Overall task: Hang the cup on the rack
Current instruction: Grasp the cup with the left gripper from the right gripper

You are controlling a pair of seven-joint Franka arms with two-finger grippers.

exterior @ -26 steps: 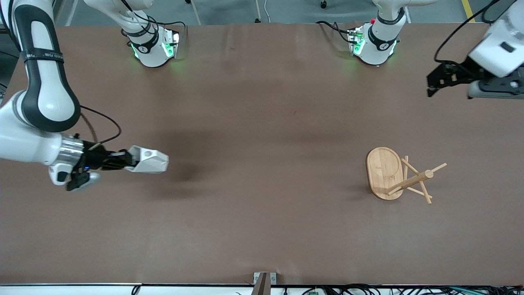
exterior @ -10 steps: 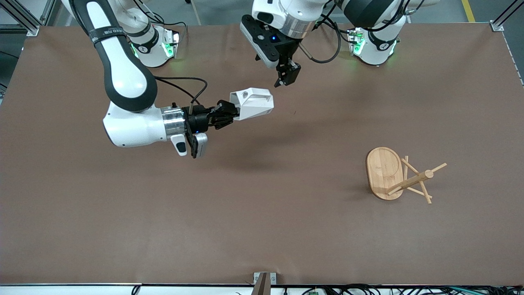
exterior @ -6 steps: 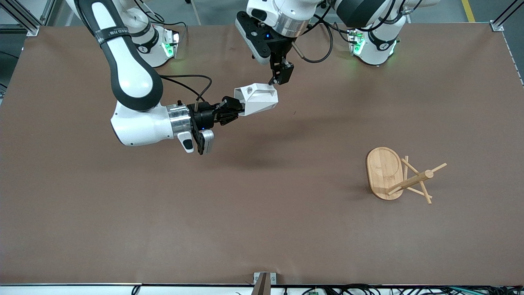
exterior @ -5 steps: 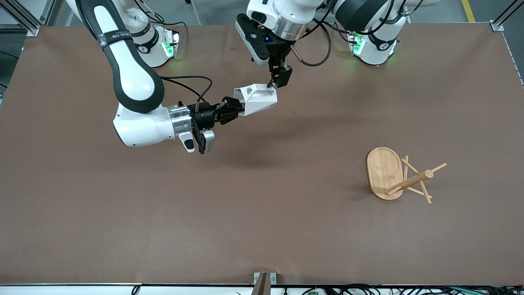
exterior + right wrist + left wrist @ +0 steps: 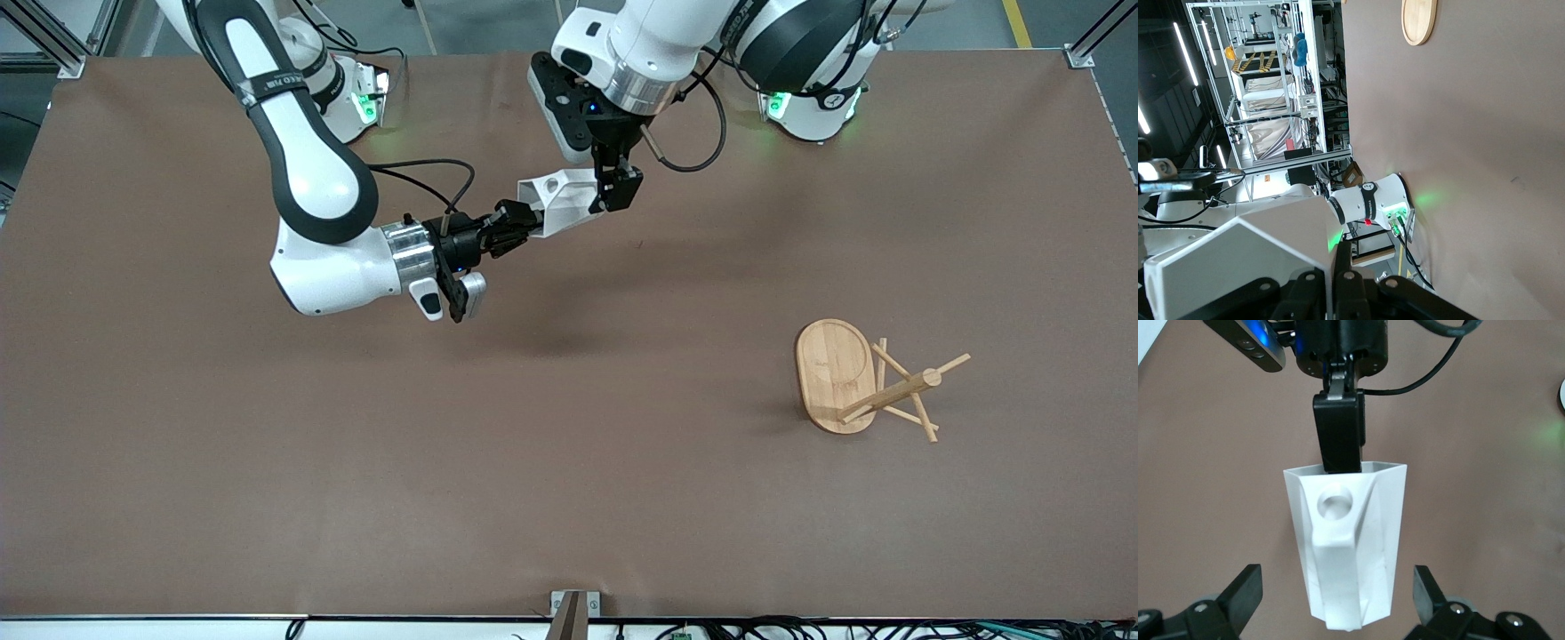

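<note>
Cup (image 5: pixel 558 201) hangs in the air over the table's middle, nearer the robots' bases than the rack (image 5: pixel 867 382), which stands toward the left arm's end. Right gripper (image 5: pixel 516 233) is clamped on its rim. Left gripper (image 5: pixel 1338 613) is spread wide around the body, not touching. It looks light, rigid and smooth-faced, probably slippery; the flat facets beside the handle seem the safest hold.
</note>
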